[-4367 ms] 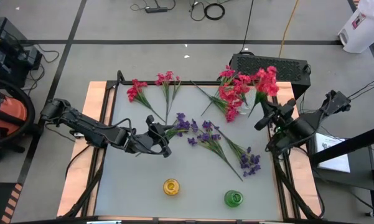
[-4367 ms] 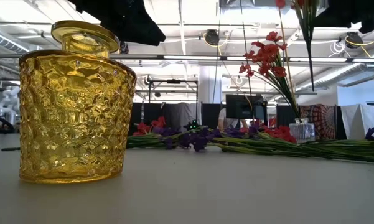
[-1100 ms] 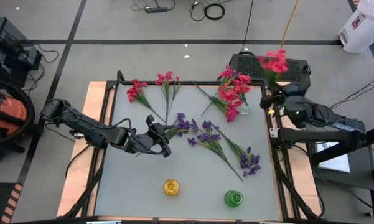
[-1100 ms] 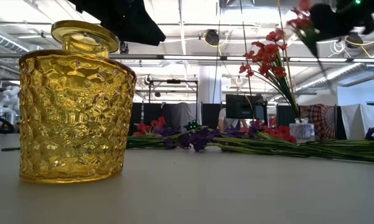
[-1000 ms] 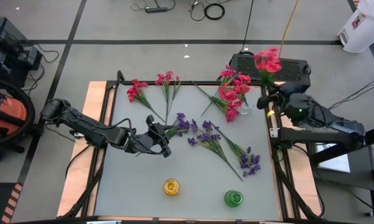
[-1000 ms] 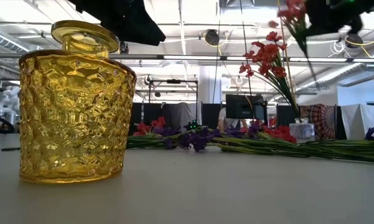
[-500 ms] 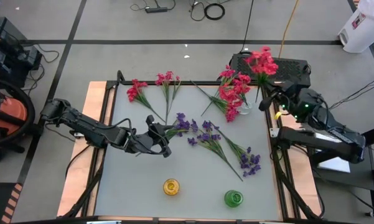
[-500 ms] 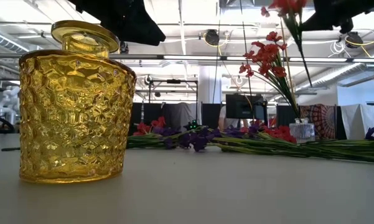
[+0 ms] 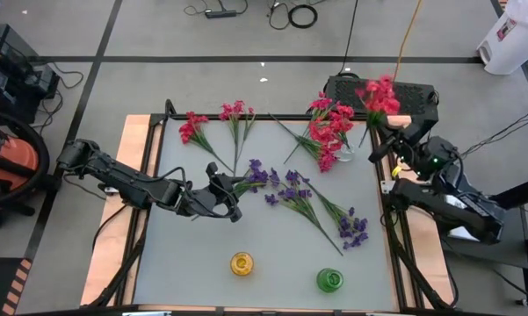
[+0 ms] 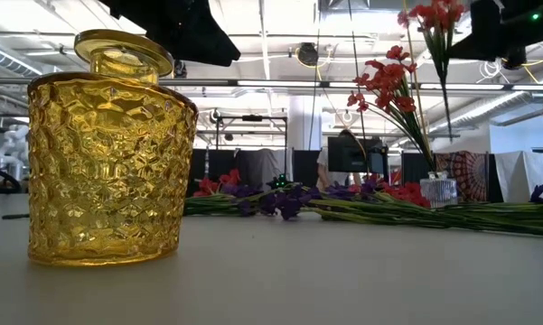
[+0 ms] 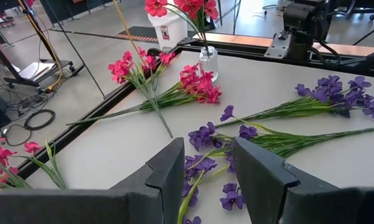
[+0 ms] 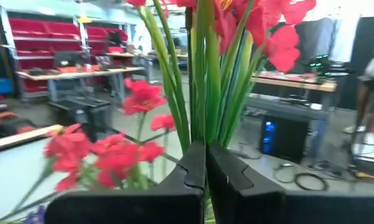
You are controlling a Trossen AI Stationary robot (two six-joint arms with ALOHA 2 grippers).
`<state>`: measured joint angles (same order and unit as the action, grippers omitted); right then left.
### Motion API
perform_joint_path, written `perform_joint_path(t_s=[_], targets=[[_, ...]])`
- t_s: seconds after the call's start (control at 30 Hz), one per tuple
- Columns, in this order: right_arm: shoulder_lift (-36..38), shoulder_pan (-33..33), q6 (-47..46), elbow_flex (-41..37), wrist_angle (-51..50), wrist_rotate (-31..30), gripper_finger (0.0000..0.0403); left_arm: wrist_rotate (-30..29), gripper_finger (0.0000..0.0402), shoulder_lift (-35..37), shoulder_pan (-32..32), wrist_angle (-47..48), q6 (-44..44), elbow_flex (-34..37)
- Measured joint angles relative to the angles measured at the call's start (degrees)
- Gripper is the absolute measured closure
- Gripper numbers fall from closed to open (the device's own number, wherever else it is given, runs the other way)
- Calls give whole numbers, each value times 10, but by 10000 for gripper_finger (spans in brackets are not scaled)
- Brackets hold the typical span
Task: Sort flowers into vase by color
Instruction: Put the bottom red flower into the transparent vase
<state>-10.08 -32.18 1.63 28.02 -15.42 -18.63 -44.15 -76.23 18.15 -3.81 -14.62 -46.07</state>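
Note:
My right gripper [image 9: 375, 150] is shut on a red flower sprig [image 9: 378, 93] held up in the air just right of the clear glass vase [image 9: 345, 152]. That vase has red flowers [image 10: 390, 86] standing in it. More red and pink sprigs [image 9: 193, 130] lie at the far left, and pink ones [image 9: 321, 145] lie beside the clear vase. Purple sprigs [image 9: 292, 189] lie across the table's middle. My left gripper [image 11: 205, 180] hangs open over the left purple sprig [image 11: 202, 165], which shows on the table between its fingers. My right gripper pinches the sprig's bundled green stems [image 12: 202, 127] below the blossoms between its two fingers [image 12: 188, 168]. The fingers come in level from the table's right and lie across the stems. The sprig stands nearly upright, blossoms [image 10: 431, 13] on top, lifted clear of the table.
A yellow glass vase [image 9: 242, 263] and a green one [image 9: 329, 280] stand near the front edge. A black box [image 9: 382, 92] sits beyond the far right corner. Bare tabletop lies at the near left and between the two front vases and the purple sprigs.
My right gripper, still shut on the red sprig, has sunk a little and turned beside the clear vase while its arm swung toward the near edge. The sprig has gone from slanting to nearly upright.

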Motion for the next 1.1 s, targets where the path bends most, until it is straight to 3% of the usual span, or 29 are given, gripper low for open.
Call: perform_joint_path(t_s=[0.37,1.1], targets=[[6,0,5,-88,108,-2,403,0,258,0,0,0,0,0],[4,0,14,-139,154,-71,403,0,258,0,0,0,0,0]])
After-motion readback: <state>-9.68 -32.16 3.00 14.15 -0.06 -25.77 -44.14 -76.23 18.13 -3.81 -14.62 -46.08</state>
